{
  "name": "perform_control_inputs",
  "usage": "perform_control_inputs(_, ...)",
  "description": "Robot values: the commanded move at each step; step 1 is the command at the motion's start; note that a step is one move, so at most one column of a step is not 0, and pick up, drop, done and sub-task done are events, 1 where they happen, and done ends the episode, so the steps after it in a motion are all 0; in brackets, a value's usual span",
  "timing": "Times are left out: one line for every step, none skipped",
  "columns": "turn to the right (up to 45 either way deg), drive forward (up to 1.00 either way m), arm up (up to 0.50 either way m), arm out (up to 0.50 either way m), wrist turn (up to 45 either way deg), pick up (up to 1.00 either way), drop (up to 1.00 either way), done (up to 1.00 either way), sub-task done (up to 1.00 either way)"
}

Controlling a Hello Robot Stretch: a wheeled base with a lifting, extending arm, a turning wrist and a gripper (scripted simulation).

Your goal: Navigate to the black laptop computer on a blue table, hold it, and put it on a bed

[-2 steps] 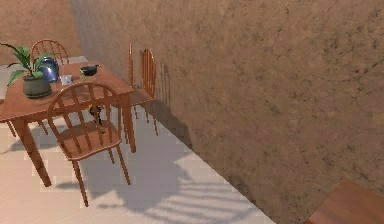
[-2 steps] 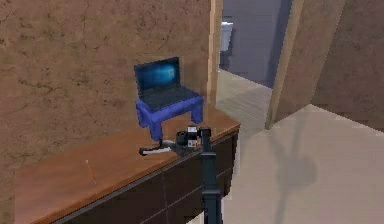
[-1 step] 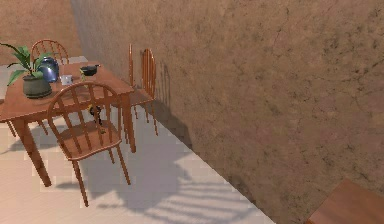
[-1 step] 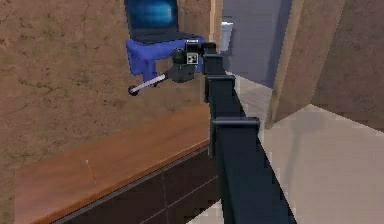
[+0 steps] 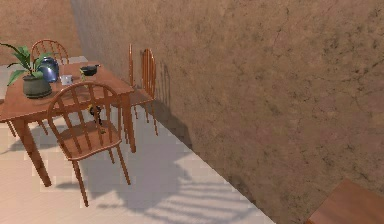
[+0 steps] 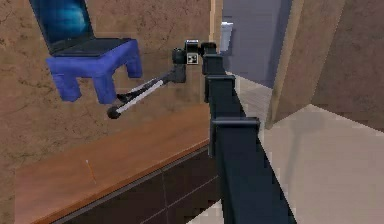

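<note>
Plainly at the upper left of the arm side view: black laptop (image 6: 62,22), lid up, screen blue, seated on the blue table (image 6: 95,62), small and stubby-legged, set against the brown textured wall (image 6: 150,25). Below it, across the lower left of the frame, a long wooden cabinet (image 6: 110,170) with a plank top and dark front panels. Rising from the bottom edge just right of centre, the dark arm (image 6: 235,140), ending near the top middle at two white marker squares (image 6: 207,47). Left of those, the gripper (image 6: 120,105), thin fingers (image 6: 145,90) slanting down and leftward to a tip just under the blue table's near legs. Cannot tell whether touching the table or merely in front of it. Cannot tell how the jaws stand, nor whether anything is held. At the upper right, a wooden door frame (image 6: 285,60); at the lower right, pale floor (image 6: 330,160).

Over in the forward view, at the left, a wooden dining table (image 5: 112,78) bearing a potted plant (image 5: 32,70), a blue jug (image 5: 48,68), a pale cup (image 5: 66,79) and a dark bowl (image 5: 89,70). Wooden chairs around it: near chair (image 5: 85,120) at the lower left, far chair (image 5: 48,48) at the top left, side chair (image 5: 145,70) by the table's right end. At the bottom right corner, the edge of a wooden surface (image 5: 350,205).
</note>
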Motion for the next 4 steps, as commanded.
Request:
perform_control_inputs(0.0,0.00,0.00,0.00,-36.0,0.00,0.00,0.00,0.00)
perform_control_inputs(0.0,0.00,0.00,-0.48,0.0,0.00,0.00,0.00,0.00)
perform_control_inputs(-45.0,0.00,0.00,0.00,0.0,0.00,0.00,0.00,0.00)
perform_control_inputs(-45.0,0.00,0.00,0.00,0.0,0.00,0.00,0.00,0.00)
